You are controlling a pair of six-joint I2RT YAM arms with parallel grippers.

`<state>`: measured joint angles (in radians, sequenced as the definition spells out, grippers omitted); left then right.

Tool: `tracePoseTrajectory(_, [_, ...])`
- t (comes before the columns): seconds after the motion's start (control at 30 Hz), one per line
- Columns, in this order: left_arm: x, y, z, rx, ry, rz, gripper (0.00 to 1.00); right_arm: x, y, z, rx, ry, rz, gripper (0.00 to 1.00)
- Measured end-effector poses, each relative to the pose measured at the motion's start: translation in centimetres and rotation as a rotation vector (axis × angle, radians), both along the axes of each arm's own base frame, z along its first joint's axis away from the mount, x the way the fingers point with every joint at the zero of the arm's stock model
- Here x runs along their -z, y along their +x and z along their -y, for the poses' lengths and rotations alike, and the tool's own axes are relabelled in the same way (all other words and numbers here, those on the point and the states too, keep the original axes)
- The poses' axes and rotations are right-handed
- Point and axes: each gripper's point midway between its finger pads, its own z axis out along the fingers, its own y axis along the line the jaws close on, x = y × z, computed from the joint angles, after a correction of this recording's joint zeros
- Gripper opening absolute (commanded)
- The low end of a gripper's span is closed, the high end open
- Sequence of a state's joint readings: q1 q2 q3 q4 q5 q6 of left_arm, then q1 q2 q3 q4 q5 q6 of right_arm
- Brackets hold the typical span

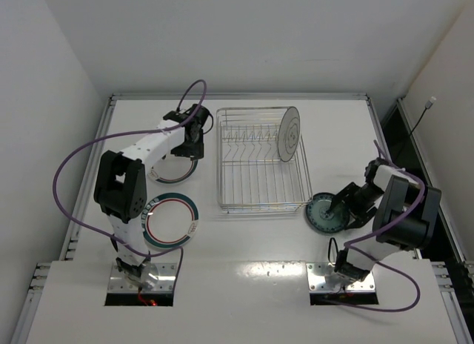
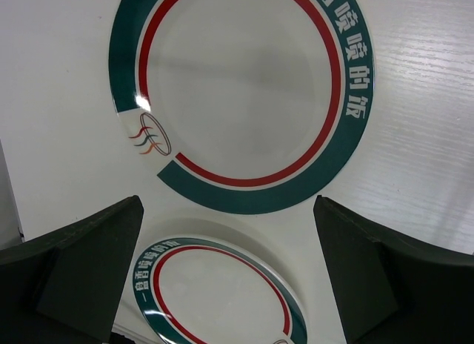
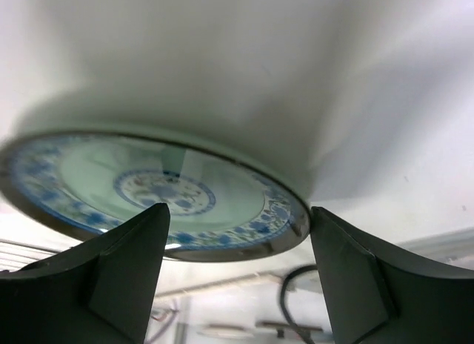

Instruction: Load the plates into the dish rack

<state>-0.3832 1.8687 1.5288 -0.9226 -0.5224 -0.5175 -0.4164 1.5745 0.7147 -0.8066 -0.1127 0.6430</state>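
Silver wire dish rack (image 1: pixel 263 162) is sitting mid-table, holding a grey plate (image 1: pixel 289 134) upright; two white plates (image 1: pixel 172 222) are lying flat left of it, by the spread left gripper (image 2: pixel 229 210). Also spread, the right gripper (image 3: pixel 238 210) is flanking the rim of the teal plate (image 3: pixel 148 188); a shallow pinch could drop it.

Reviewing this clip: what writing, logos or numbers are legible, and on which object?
"的", among white Chinese characters on the teal rim band of the upper white round plate; the others are uncertain.
Lower white teal-rimmed plate: similar characters, too small to read.
Blue-patterned teal plate, silver wire dish rack: no text.
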Motion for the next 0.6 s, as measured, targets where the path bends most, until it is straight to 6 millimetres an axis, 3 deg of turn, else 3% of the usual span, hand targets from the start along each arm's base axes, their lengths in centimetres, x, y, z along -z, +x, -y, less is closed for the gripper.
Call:
tracePoseTrajectory(0.17, [-0.2,0.0,-0.1,-0.002,0.009,0.003,1.0,-0.5,4.4,1.5,0.026,-0.026,0.093,0.72])
tracePoseTrajectory(0.3, [-0.5,0.3,-0.2,-0.005,0.014,0.015,1.0,-0.7,6.5,2.3,0.032,-0.033,0.135,0.72])
tracePoseTrajectory(0.4, [-0.5,0.3,-0.3,-0.008,0.02,0.017,1.0,-0.6,6.6,2.3,0.03,-0.031,0.132,0.71])
tracePoseTrajectory(0.5, [-0.6,0.3,-0.4,-0.009,0.025,0.02,1.0,-0.2,6.1,2.1,0.02,-0.018,0.112,0.53])
tracePoseTrajectory(0.6, [-0.6,0.3,-0.5,-0.01,0.027,0.019,1.0,0.6,5.3,1.3,0.008,0.018,0.087,0.46])
